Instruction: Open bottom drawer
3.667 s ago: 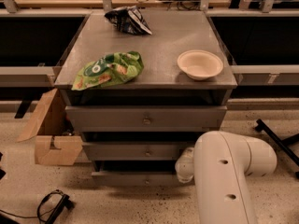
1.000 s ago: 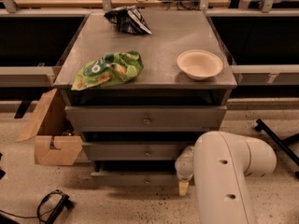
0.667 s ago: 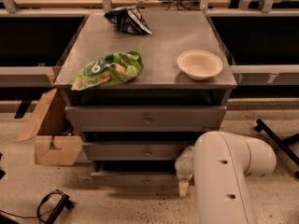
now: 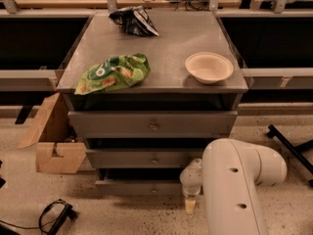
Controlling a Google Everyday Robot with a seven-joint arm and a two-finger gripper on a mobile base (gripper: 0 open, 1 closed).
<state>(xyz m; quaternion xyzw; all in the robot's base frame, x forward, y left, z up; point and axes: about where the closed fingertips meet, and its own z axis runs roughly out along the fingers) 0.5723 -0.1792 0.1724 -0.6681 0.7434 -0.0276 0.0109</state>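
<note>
At the base of the grey cabinet, the bottom drawer sits lowest of three, its narrow front and small knob facing the camera. Just right of that front, near the floor, the gripper points down from the white arm. Whether it is open or closed cannot be told, and it may be touching the drawer. On the cabinet top lie a green bag, a dark bag and a bowl. A cardboard box stands at left.
</note>
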